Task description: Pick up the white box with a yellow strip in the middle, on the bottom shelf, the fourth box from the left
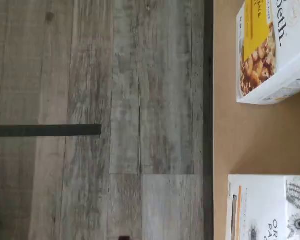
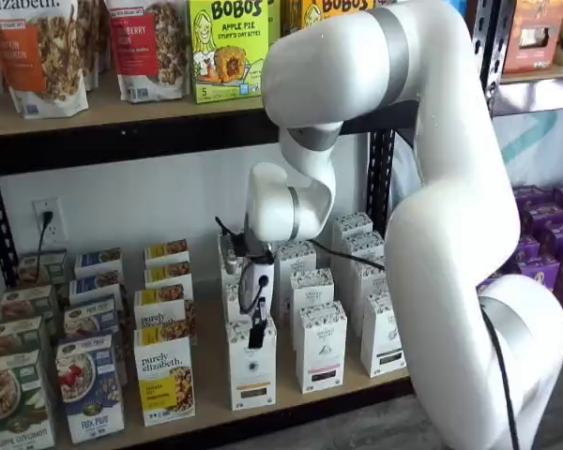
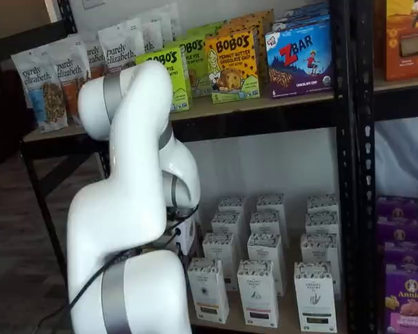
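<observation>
The white box (image 2: 252, 371) with a yellow-orange strip stands at the front of the bottom shelf (image 2: 212, 398), right of a "purely elizabeth" box (image 2: 164, 379). My gripper (image 2: 257, 335) hangs out in front of the white box, higher than its top; only dark fingers show, with no clear gap, and they hold nothing. In the wrist view the white box's speckled top and orange strip (image 1: 268, 208) show on the tan board (image 1: 250, 135), with the granola box (image 1: 273, 50) beside it. In a shelf view the box (image 3: 208, 290) stands beside my arm, which hides the gripper.
Same-shaped white cartons with black strips (image 2: 320, 345) stand in rows to the right and behind. Cereal boxes (image 2: 90, 384) fill the shelf's left. The black front rail (image 1: 208, 100) edges the board above the grey plank floor (image 1: 115, 100). The upper shelf (image 2: 122, 117) holds bags and Bobo's boxes.
</observation>
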